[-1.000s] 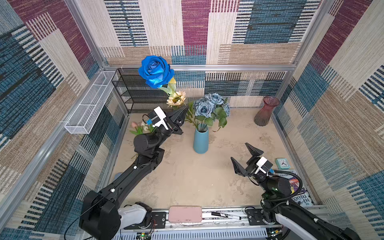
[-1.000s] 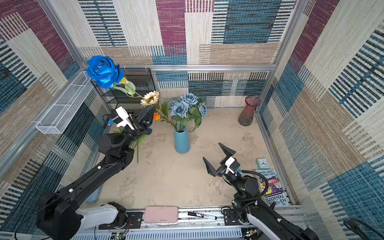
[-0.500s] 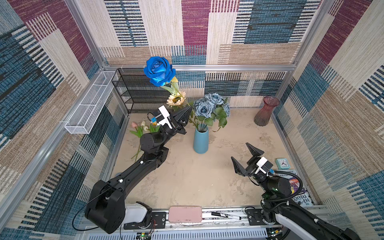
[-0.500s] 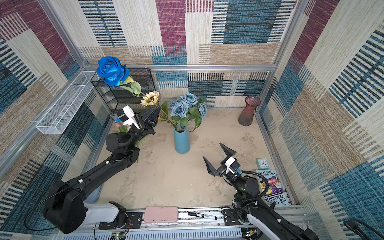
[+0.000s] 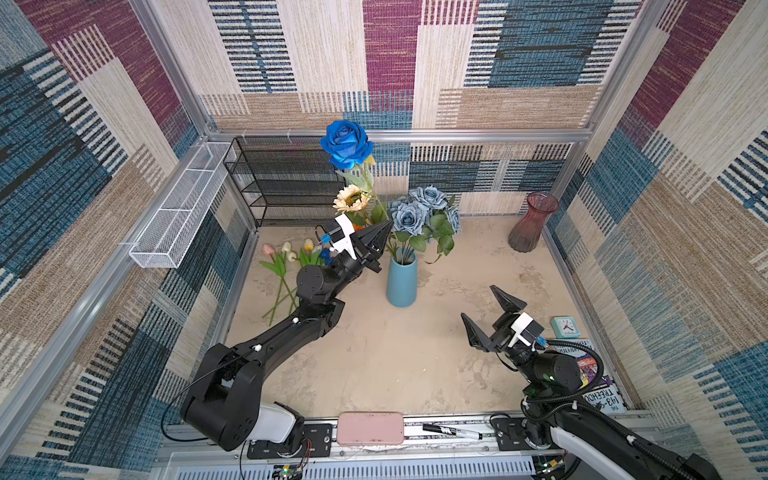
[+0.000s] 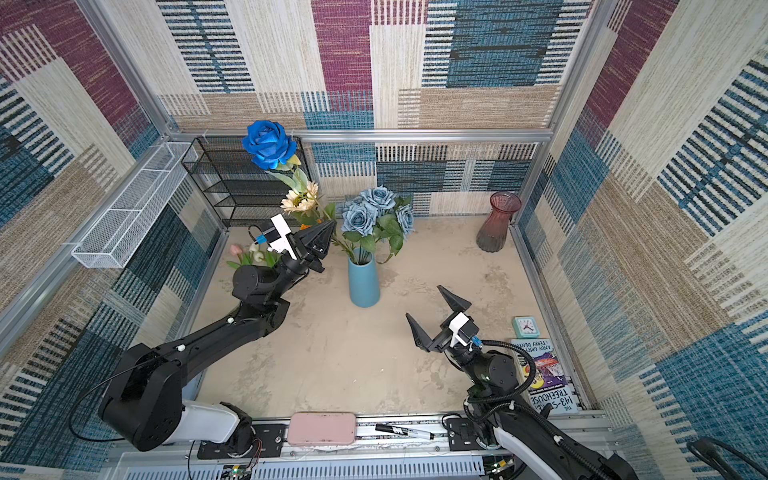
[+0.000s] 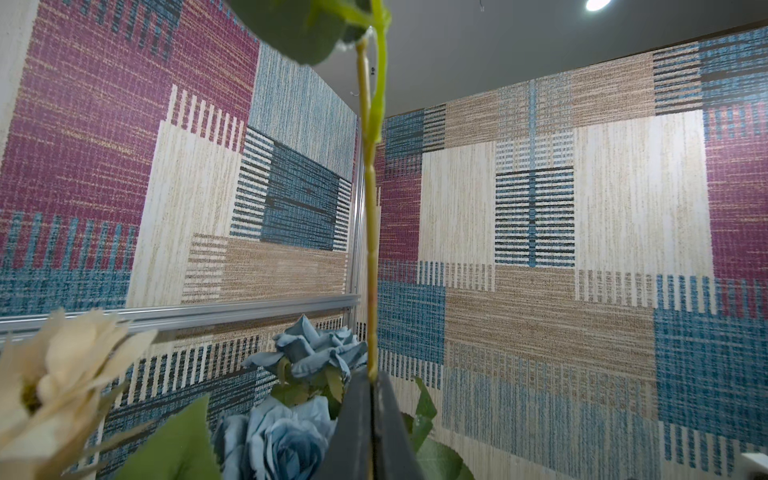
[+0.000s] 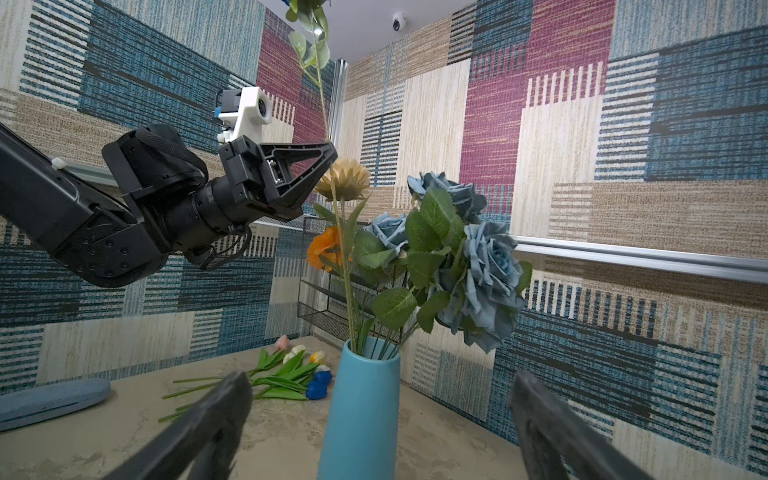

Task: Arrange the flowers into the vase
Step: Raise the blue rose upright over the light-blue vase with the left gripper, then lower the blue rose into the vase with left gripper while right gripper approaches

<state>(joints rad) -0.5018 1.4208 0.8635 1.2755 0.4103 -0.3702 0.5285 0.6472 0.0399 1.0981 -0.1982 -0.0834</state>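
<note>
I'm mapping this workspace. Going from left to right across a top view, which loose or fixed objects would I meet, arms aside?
white wire basket → tulips lying on the table → blue vase → dark red glass vase. The black shelf, held rose, clock and book overlap these sideways, so they are left out.

Robot lab test cell, not a lived-in room. Landmark: blue vase point(image 5: 401, 282) mid-table on a sand-coloured top point(image 5: 395, 374).

- Aluminium framing point(image 5: 478, 135) behind the vase and to both sides, filled with patchwork woven wall panels point(image 5: 390, 62).
- Left arm point(image 5: 291, 332) and right arm point(image 5: 552, 370) are based at a slotted metal rail point(image 5: 415, 471) in front of the vase.
- Staged props: black mesh shelf point(image 5: 286, 183) behind-left of the vase, white wire basket point(image 5: 183, 212) further left, red glass vase point(image 5: 530, 222) behind-right, clock point(image 5: 564, 326) and book point(image 5: 598, 382) front-right.
- Dome camera point(image 8: 400, 21) on the ceiling above the vase.
</note>
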